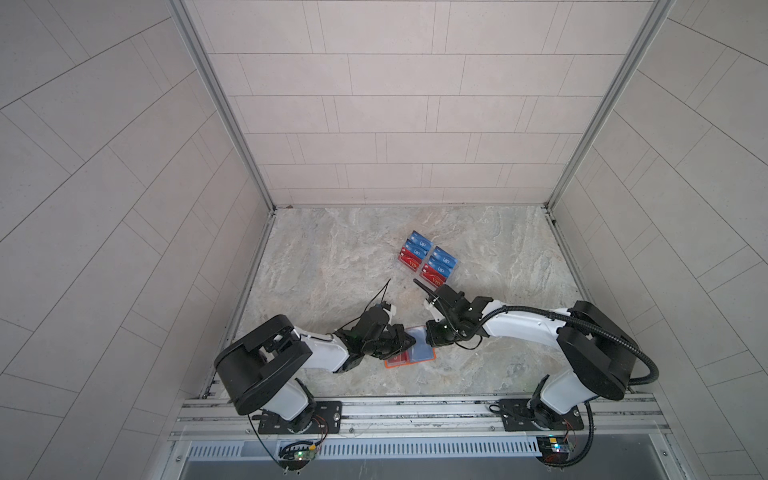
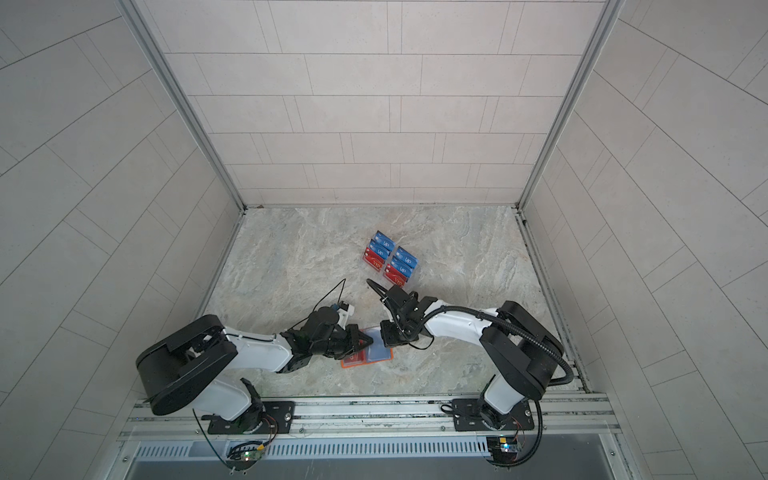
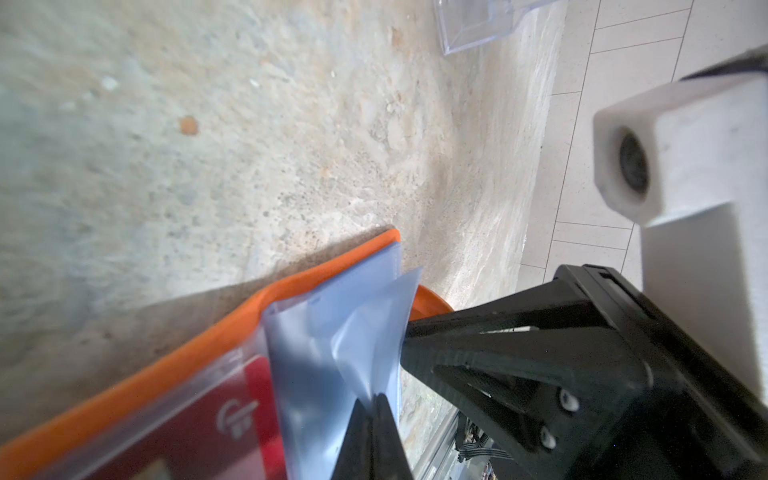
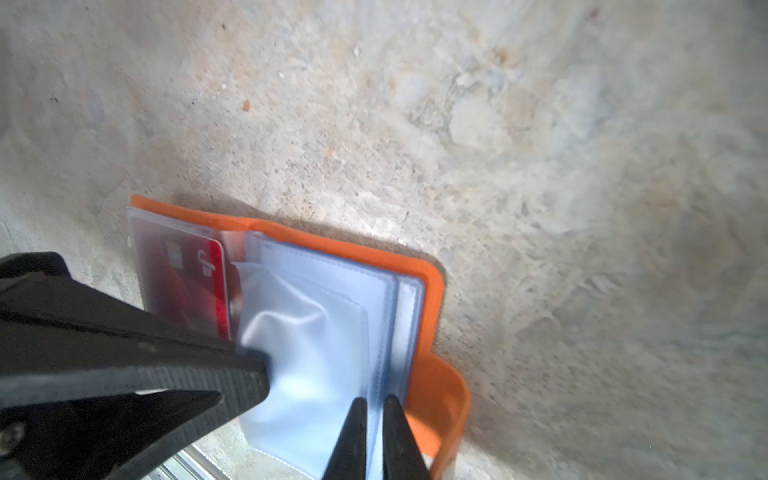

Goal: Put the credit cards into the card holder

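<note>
So the card holder (image 4: pixel 432 291) is lying open on the tabletop (image 1: pixel 332 270), close to the front edge and about midway along it, orange cover down. The left end effector (image 4: pixel 262 370) is squeezed fully together on one clear sleeve (image 4: pixel 307 340), which is crumpled and raised off the stack. The right end effector (image 4: pixel 374 405) is nearly closed, pinching the edge of the other sleeves (image 4: pixel 386 291) on the half with the orange tab. One red card (image 4: pixel 195 286) already sits in a sleeve on the opposite half. I can make out a chip and a white logo on it, but no readable text. The rest of the credit cards (image 1: pixel 417 246) are in a clear acrylic stand (image 3: pixel 478 25) nearer the middle, a bit toward the right edge. The blue ones say "VIP" in white, the red ones "VIP" in gold.
</note>
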